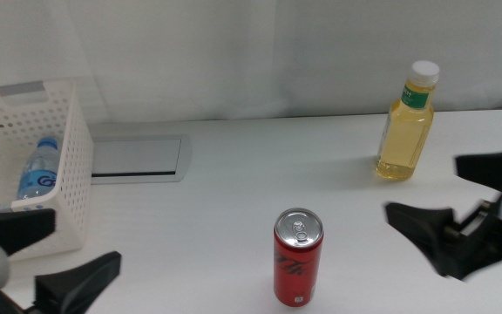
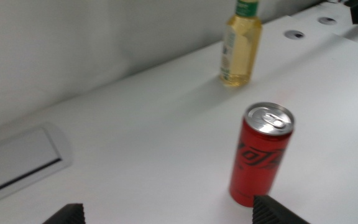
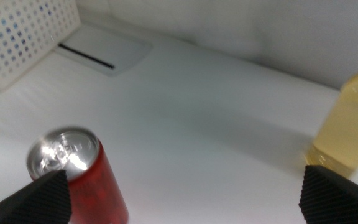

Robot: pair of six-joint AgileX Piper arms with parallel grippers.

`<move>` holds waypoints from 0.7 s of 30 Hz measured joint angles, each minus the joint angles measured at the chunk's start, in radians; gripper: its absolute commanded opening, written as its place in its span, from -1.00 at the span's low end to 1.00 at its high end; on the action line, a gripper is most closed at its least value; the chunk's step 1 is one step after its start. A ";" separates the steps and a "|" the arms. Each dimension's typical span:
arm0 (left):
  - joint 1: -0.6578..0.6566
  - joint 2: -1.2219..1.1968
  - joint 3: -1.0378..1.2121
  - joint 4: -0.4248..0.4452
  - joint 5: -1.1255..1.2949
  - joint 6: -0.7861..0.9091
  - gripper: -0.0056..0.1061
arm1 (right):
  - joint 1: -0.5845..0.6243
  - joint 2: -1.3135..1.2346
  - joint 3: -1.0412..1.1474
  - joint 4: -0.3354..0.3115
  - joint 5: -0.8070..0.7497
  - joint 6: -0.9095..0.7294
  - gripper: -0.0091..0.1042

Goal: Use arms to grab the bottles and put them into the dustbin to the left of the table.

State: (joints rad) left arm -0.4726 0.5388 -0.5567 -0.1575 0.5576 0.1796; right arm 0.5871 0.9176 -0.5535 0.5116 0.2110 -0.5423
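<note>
Right claw (image 1: 460,202) hovers wide open beside the yellow bottle (image 1: 406,126).

the dustbin (image 1: 68,174) sits at the tabletop's (image 1: 234,192) far left with the small bottle (image 1: 38,173) inside it. a can (image 1: 297,256) stands near centre, the tall bottle (image 1: 407,125) far right behind it, well apart.
</note>
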 measured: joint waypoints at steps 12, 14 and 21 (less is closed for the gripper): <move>-0.006 0.186 0.000 -0.358 -0.085 0.335 0.38 | -0.206 -0.352 0.000 -0.395 0.434 0.295 0.97; -0.026 0.234 0.000 -0.435 -0.113 0.416 0.38 | -0.206 -0.403 0.000 -0.450 0.460 0.359 0.97; -0.230 0.450 0.000 -0.593 -0.316 0.638 0.38 | -0.206 -0.464 0.000 -0.520 0.535 0.439 0.97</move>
State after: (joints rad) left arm -0.7031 0.9889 -0.5567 -0.7506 0.2413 0.8180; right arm 0.3808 0.4537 -0.5535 -0.0087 0.7461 -0.1029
